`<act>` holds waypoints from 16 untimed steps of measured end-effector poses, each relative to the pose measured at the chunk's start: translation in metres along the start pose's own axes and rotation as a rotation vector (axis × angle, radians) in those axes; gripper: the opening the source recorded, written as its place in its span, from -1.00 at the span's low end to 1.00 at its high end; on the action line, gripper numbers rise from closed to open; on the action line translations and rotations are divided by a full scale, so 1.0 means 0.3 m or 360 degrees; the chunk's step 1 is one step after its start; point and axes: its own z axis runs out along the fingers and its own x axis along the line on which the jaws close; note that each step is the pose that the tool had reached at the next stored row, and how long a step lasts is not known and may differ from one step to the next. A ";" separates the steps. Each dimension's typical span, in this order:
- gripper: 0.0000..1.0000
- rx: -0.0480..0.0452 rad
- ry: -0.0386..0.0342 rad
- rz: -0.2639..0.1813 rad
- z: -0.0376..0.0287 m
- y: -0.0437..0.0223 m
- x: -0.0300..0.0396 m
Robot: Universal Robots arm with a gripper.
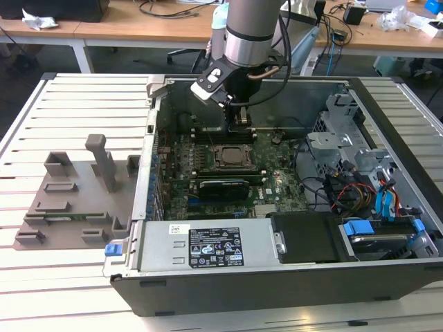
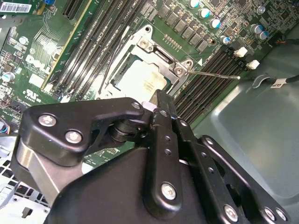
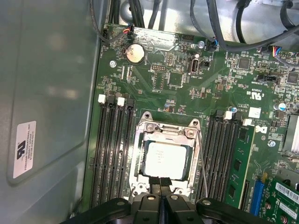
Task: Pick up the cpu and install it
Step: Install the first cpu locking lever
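My tool (image 3: 160, 182), pressed together and empty, hangs above the motherboard (image 3: 187, 79); the cpu (image 3: 166, 160) lies just ahead of its tips, inside the socket frame (image 3: 164, 129).

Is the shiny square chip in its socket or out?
In. In both wrist views the cpu lies flat inside the metal socket frame on the motherboard.
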 end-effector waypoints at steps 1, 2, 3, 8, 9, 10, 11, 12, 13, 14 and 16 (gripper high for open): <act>-0.79 0.0000 0.0000 0.0000 0.000 0.000 0.000; -0.79 0.0000 0.0000 -0.0001 0.000 0.000 0.000; -0.79 0.0000 0.0000 -0.0009 0.000 0.000 0.000; -0.79 0.0000 -0.0007 -0.0115 0.000 0.000 0.000; -0.79 0.0000 -0.0008 -0.0144 0.000 0.000 0.000; -0.79 0.0001 -0.0010 -0.0172 0.000 0.000 0.000; -0.79 0.0001 -0.0013 -0.0223 0.000 0.000 0.000; -0.79 0.0001 -0.0016 -0.0278 0.000 0.000 0.000; -0.79 0.0001 -0.0018 -0.0303 0.000 0.000 0.000; -0.79 0.0001 -0.0019 -0.0318 0.000 0.000 0.000; -0.79 0.0001 -0.0021 -0.0356 0.000 0.000 0.000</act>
